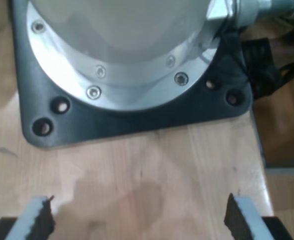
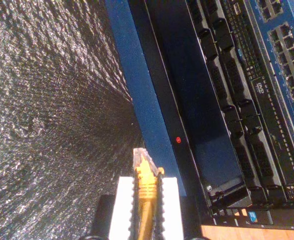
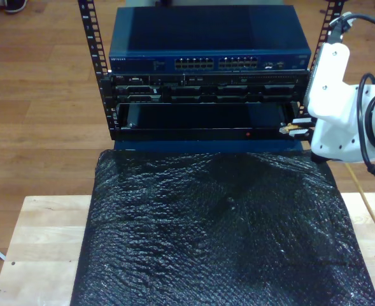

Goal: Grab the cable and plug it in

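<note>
The yellow cable (image 2: 146,192) is pinched between the white fingers of my second gripper (image 2: 147,186), which is shut on it. Its clear plug (image 2: 140,159) sticks out past the fingertips. In the exterior view the plug (image 3: 291,131) hangs at the rack's lower corner on the exterior view's right, held there by my second gripper (image 3: 300,131) on the white arm. More yellow cable (image 3: 369,205) trails down behind that arm. The blue switch (image 3: 209,38) with its rows of ports (image 3: 219,64) sits on top of the rack, above the plug. My first gripper (image 1: 137,220) stands open over bare wood.
A black bubble-textured mat (image 3: 219,229) covers the wooden table (image 3: 41,236) in front of the rack. Black rack units (image 3: 206,95) sit under the switch, between perforated posts (image 3: 91,38). A black base plate (image 1: 137,117) with a silver flange lies ahead of my first gripper.
</note>
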### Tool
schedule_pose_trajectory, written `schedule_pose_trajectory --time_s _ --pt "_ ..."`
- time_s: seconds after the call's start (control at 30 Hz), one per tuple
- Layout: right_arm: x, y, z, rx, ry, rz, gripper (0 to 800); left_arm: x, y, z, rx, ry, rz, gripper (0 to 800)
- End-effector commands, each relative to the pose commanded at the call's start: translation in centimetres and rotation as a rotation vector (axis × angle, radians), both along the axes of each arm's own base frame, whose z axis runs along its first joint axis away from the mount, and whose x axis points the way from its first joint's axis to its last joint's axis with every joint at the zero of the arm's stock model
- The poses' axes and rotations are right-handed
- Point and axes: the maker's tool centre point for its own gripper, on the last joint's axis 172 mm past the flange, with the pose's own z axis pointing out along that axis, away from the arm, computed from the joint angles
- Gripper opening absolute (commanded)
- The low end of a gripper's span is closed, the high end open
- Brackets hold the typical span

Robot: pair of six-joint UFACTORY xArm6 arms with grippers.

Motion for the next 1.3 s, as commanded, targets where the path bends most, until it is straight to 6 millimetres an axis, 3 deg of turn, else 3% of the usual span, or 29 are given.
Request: schedule_pose_trajectory --time_s 0.17,0.4,0.53,0.63,0.8,1.0,1.3 --pt "0.5 -0.4 0.6 -0.004 -0.025 -0.013 0 0.0 -0.6 -0.9 0.004 -0.003 0.006 800" --pt "3.4 -1.9 1.3 -0.037 -0.091 -0.067 0 0.0 -0.5 -0.9 0.001 -0.019 -0.018 800" --pt "4.0 -1.8 0.6 -0.054 -0.081 -0.062 0 0.0 -0.5 -0.9 0.001 -0.019 -0.018 800" --pt "4.6 -1.0 -0.5 -0.069 -0.089 -0.055 0 0.0 -0.5 -0.9 0.001 -0.019 -0.018 800" --pt "4.0 2.7 -4.0 -0.103 -0.087 0.008 0 0.0 -0.6 -0.9 -0.001 -0.019 -0.018 800" --pt "4.3 4.8 -3.5 -0.140 -0.155 0.049 0 0.0 -0.5 -0.9 0.001 -0.019 -0.018 800" --pt "6.1 4.1 -2.1 -0.221 -0.288 0.039 0 0.0 -0.5 -0.9 0.001 -0.019 -0.018 800"
